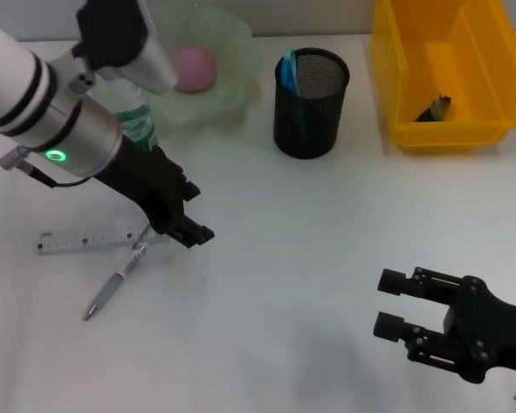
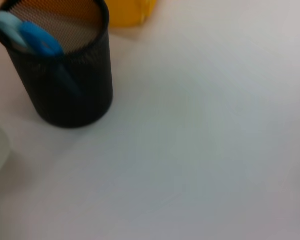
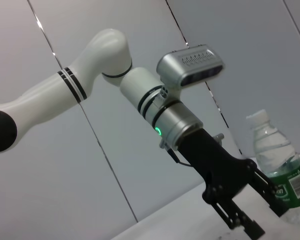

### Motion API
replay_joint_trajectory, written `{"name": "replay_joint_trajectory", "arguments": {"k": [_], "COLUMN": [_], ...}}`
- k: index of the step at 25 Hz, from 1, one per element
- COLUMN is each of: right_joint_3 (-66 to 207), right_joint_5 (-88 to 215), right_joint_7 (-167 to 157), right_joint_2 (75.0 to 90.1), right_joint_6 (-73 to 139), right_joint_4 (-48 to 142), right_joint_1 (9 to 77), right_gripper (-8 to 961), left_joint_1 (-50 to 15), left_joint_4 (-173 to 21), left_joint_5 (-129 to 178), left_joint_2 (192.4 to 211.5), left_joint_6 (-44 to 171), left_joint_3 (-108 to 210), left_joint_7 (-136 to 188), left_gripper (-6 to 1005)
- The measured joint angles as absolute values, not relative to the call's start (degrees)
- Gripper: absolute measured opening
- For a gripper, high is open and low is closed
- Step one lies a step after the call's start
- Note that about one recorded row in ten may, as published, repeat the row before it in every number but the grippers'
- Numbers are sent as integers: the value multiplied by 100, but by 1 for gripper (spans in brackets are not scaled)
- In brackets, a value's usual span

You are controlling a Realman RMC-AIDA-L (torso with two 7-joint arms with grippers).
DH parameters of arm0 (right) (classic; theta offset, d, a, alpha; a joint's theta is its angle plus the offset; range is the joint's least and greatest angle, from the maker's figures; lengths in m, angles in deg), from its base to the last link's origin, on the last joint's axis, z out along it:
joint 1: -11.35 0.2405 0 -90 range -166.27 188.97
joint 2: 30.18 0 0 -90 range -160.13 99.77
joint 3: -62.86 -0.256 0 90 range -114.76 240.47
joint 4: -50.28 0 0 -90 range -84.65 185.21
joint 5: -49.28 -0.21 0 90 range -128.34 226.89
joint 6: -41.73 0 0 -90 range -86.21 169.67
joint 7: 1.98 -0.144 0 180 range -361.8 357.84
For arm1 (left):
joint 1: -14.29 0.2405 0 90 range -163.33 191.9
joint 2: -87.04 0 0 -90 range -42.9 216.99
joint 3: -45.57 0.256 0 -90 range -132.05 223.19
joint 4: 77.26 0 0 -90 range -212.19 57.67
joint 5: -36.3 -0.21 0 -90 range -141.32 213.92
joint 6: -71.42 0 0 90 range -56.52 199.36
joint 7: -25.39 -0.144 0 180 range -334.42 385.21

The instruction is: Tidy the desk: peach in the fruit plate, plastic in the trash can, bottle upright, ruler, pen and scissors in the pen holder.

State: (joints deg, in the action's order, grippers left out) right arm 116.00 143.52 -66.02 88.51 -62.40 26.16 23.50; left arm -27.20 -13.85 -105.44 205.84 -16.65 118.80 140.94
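Ruler point(image 1: 90, 238) and pen point(image 1: 116, 284), one each, lie at eight o'clock on the surface, yours to finish. Done: one peach point(image 1: 194, 67) in the fruit plate point(image 1: 236, 52), one bottle point(image 1: 133, 116) upright, scissors point(image 1: 291, 73) in the pen holder point(image 1: 310, 107), plastic point(image 1: 434, 109) in the trash can point(image 1: 387, 69). Left gripper point(image 1: 179, 219) hovers at the ruler's end, fingers apart; right gripper point(image 1: 394, 303) idles at five o'clock, fingers apart.
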Motion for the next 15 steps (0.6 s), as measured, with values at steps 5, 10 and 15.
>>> {"name": "replay_joint_trajectory", "arguments": {"k": [5, 10, 15], "right_joint_3": [11635, 11643, 11620], "right_joint_5": [14350, 14350, 14350], "right_joint_7": [-6564, -6562, -6561], "right_joint_2": [8873, 8874, 8874], "right_joint_6": [-6210, -5984, -5962], "right_joint_4": [2664, 2761, 2783], "right_joint_1": [2350, 2327, 2340], "right_gripper": [620, 620, 620], "left_joint_1": [-2844, -2847, -2862], "left_joint_4": [-1401, -1486, -1590], "left_joint_5": [-10925, -11009, -11170], "left_joint_2": [20602, 20605, 20611], "left_joint_6": [-1530, -1359, -1175], "left_joint_3": [12387, 12474, 12677], "left_joint_7": [14524, 14593, 14594], "left_gripper": [696, 695, 695]}}
